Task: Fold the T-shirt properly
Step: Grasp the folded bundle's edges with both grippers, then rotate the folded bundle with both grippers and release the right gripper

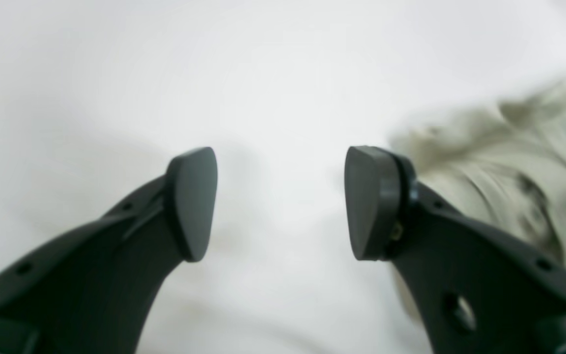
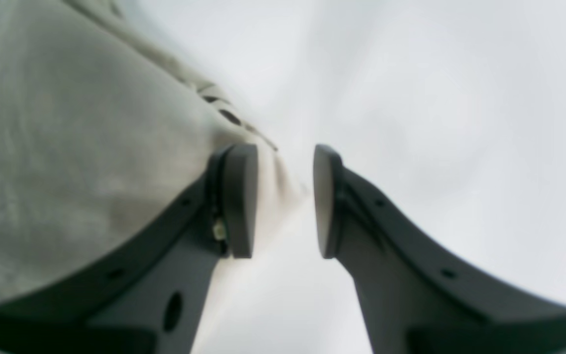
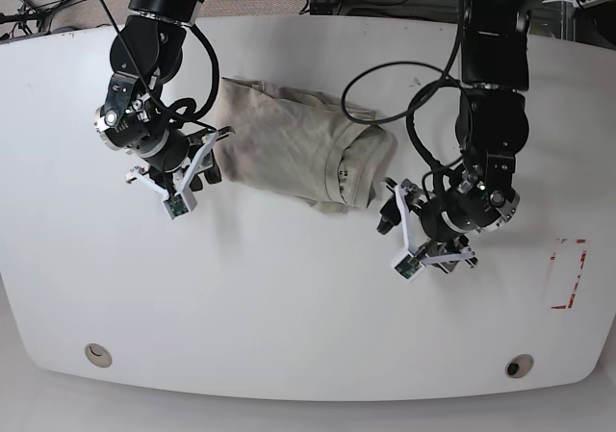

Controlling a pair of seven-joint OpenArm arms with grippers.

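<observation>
Two grippers are seen over a white surface (image 3: 289,297), with the T-shirt (image 3: 289,148) bunched between them, partly folded into a rough rectangular bundle. In the base view the right gripper (image 3: 210,153) is set at the bundle's edge on the view's left, and the left gripper (image 3: 390,211) is placed just off the bundle's corner on the view's right, where the ribbed collar (image 3: 344,172) is turned toward it.

Left wrist view: the left gripper (image 1: 280,204) is held with its jaws wide apart, and only bare white surface (image 1: 273,73) is seen between them. The T-shirt (image 1: 519,162) is off to the right of that gripper, blurred, with wrinkled cloth running behind the right-hand finger (image 1: 371,201). Nothing is gripped by it.

Right wrist view: the right gripper (image 2: 285,199) is held with its jaws parted by a narrow gap. The T-shirt (image 2: 67,162) fills the area left of this gripper, behind the left-hand finger (image 2: 239,196). A pale blurred strip is seen in the gap, but whether it is cloth or surface cannot be told; no clamped cloth is made out. Dark marks along the cloth's edge (image 2: 224,110) are seen just ahead of the fingertip, too blurred to read.
</observation>
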